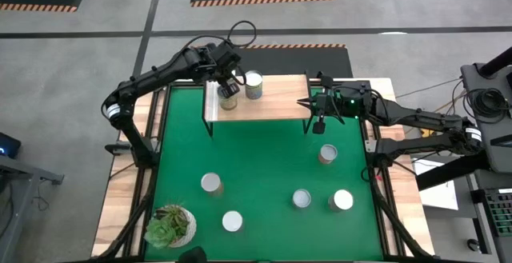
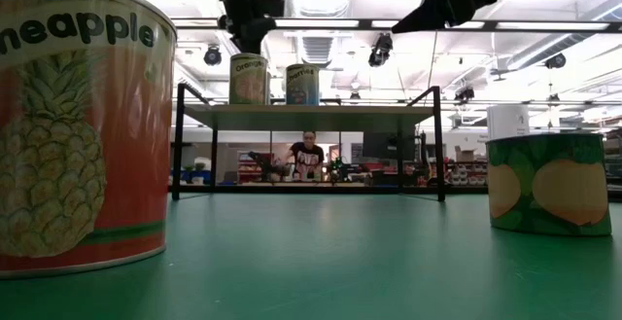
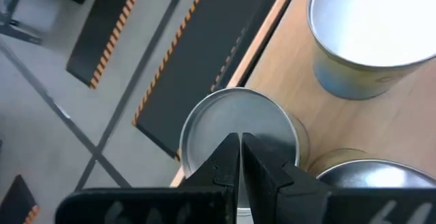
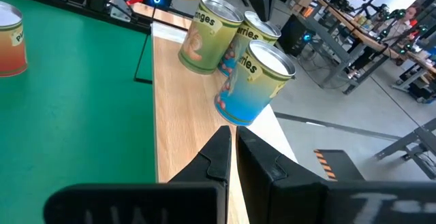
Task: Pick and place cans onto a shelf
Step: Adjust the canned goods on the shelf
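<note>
The shelf stands at the far side of the green mat. Three cans are grouped on its left part; in the right wrist view they are an orange-label can, a second can behind it and a blue-label can. My left gripper hovers shut just above one can's shiny top, holding nothing. Two other cans stand close beside it. My right gripper is shut and empty over the shelf's right end. Several more cans, such as one on the right, stand on the mat.
Loose cans dot the mat, one at left, three at right and one in front. A potted succulent sits at the front left corner. A person is far behind the table.
</note>
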{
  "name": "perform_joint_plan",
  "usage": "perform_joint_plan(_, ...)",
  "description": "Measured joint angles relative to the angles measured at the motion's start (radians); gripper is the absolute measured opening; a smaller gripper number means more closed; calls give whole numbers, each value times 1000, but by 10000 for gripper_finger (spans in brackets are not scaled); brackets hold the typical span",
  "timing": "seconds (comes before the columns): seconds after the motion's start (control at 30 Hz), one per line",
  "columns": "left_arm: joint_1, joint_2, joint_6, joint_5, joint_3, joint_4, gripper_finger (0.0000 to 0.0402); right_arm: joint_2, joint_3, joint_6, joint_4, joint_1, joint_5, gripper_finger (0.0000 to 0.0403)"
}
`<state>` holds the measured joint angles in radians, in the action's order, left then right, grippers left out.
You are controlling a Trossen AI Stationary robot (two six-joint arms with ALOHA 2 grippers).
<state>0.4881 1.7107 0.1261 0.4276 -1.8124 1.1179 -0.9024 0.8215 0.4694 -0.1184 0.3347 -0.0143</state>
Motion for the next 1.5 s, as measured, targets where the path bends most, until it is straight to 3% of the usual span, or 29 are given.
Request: perform_joint_plan(1.5, -68, -12, -154, -24, 29, 104, 0, 0, 0, 2, -4, 0, 0, 13)
